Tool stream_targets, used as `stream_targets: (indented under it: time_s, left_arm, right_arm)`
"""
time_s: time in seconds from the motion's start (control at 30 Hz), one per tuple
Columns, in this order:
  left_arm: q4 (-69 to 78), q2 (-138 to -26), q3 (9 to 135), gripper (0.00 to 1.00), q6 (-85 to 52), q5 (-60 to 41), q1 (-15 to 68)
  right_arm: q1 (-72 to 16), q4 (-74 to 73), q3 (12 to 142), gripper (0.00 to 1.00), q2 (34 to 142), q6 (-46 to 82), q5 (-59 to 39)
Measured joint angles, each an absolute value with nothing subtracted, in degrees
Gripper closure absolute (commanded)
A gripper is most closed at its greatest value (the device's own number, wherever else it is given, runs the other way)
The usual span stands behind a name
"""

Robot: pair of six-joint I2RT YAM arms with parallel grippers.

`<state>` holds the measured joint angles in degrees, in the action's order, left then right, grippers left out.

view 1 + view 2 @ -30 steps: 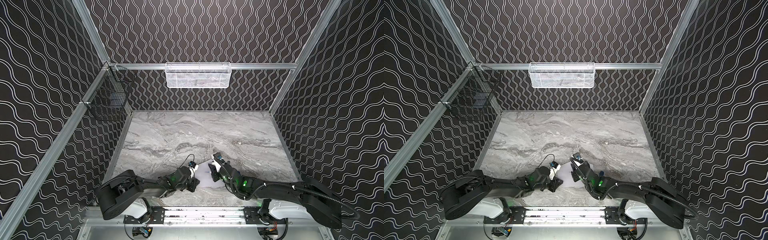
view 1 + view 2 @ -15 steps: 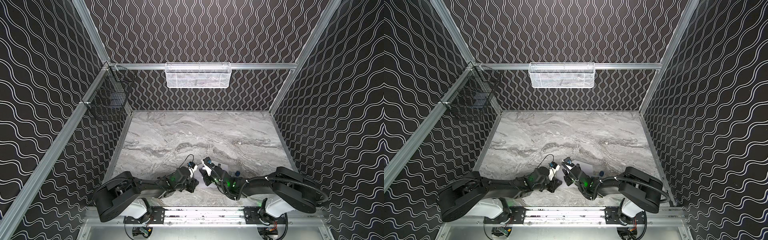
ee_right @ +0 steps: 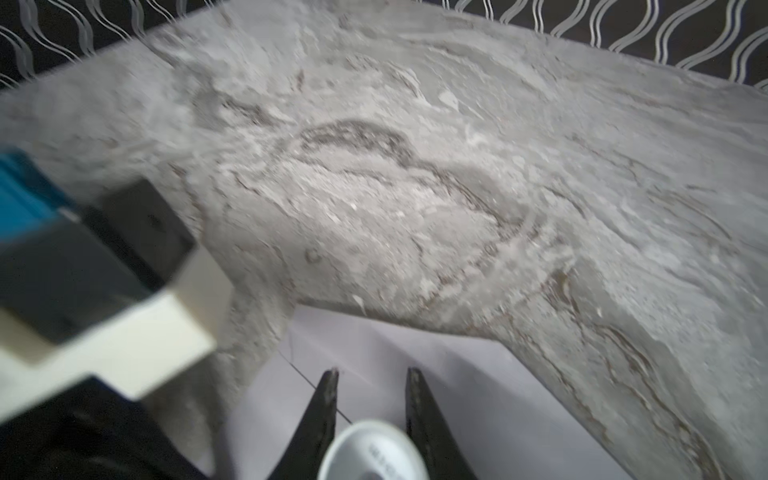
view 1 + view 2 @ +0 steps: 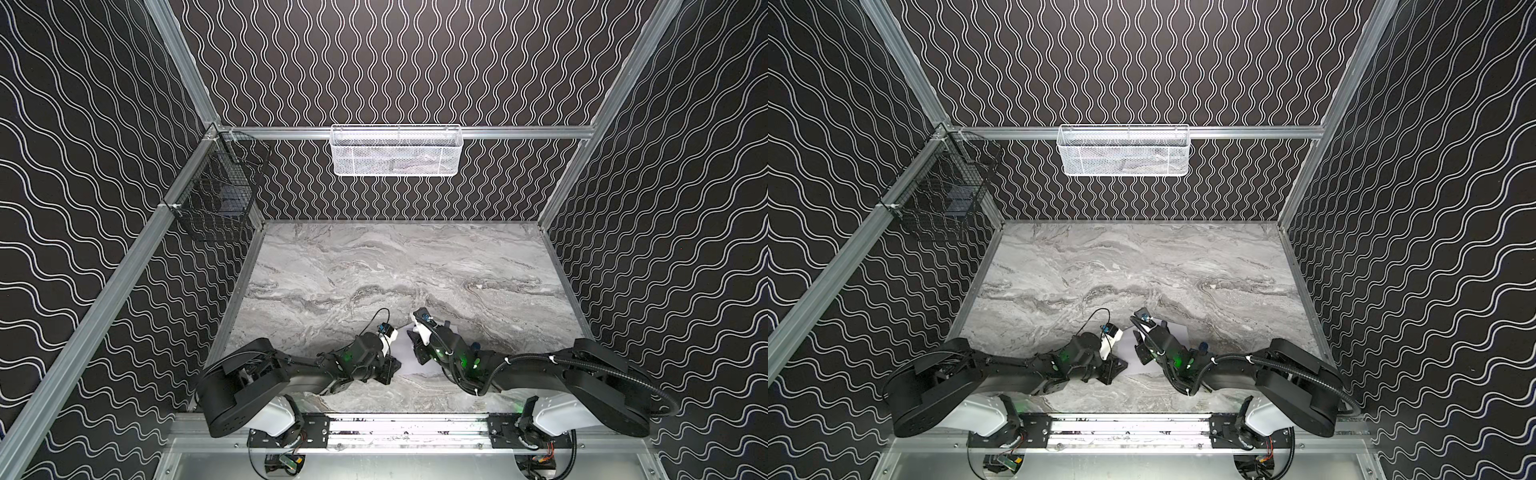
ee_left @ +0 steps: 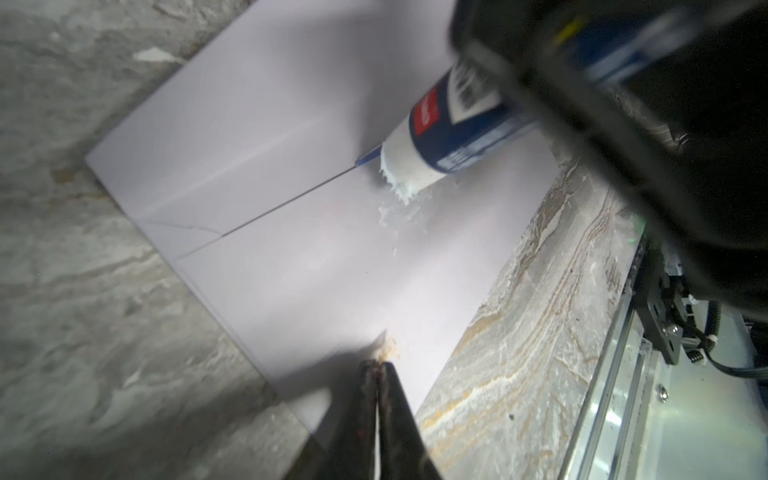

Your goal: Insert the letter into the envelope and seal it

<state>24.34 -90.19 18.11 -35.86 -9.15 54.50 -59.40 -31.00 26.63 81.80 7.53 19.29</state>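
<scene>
I see the smooth lavender envelope [image 4: 405, 353] flat on the veined table [image 4: 395, 266], low centre in a top view, left pincer [image 5: 378, 368] closed at its edge, right pincer [image 3: 372, 376] clamping a cylindrical glue stick [image 5: 453, 133].

A lab robot cell: aluminium-framed wavy-patterned walls [image 4: 395, 62], marble tabletop [image 4: 395, 266], two rail-mounted arms [image 4: 291, 370].

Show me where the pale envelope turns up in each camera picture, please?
Both top views: the envelope is the pale patch low in the middle, near the front edge of the table.
Left wrist: it fills most of the picture, a glue stick tip against it.
Right wrist: the pale sheet behind the right gripper.
Shared landmark: that grey marble table, beneath it everywhere.
</scene>
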Motion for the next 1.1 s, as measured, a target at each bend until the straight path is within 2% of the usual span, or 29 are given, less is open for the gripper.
stream_targets:
  time_s: [0.37, 0.4, 0.47, 0.53, 0.7, 0.9, 1.03, 1.1]
  left_arm:
    - [21.98, -88.25, 17.61, 0.89, -36.05, -8.32, 54.50]
    - [21.63, -87.99, 17.58, 0.87, -36.05, -8.16, 54.50]
    - [20.84, -87.26, 17.58, 0.71, -36.05, -7.88, 54.50]
    - [20.43, -86.04, 17.37, 0.66, -36.05, -7.62, 54.50]
    - [21.89, -87.42, 17.52, 0.68, -35.99, -7.31, 54.50]
    - [25.28, -90.63, 18.55, 0.75, -35.62, -7.84, 54.50]
    - [22.41, -87.72, 17.82, 0.74, -35.66, -7.38, 54.50]
    - [19.62, -85.27, 17.45, 0.68, -35.70, -6.61, 54.50]
  right_arm:
    - [-60.31, -40.42, 26.24, 1.00, 90.70, 12.56, 13.02]
    - [-60.31, -41.91, 26.17, 1.00, 91.48, 12.64, 12.97]
    - [-60.31, -44.10, 25.56, 1.00, 92.18, 12.93, 13.17]
    - [-60.20, -44.91, 24.86, 1.00, 91.92, 12.95, 13.76]
    - [-57.93, -42.59, 24.38, 1.00, 89.84, 11.18, 15.31]
    - [-57.69, -38.85, 25.63, 1.00, 88.62, 9.78, 16.45]
    - [-57.76, -37.21, 26.68, 1.00, 87.18, 9.58, 15.46]
    - [-57.84, -37.19, 27.35, 1.00, 87.11, 9.61, 14.87]
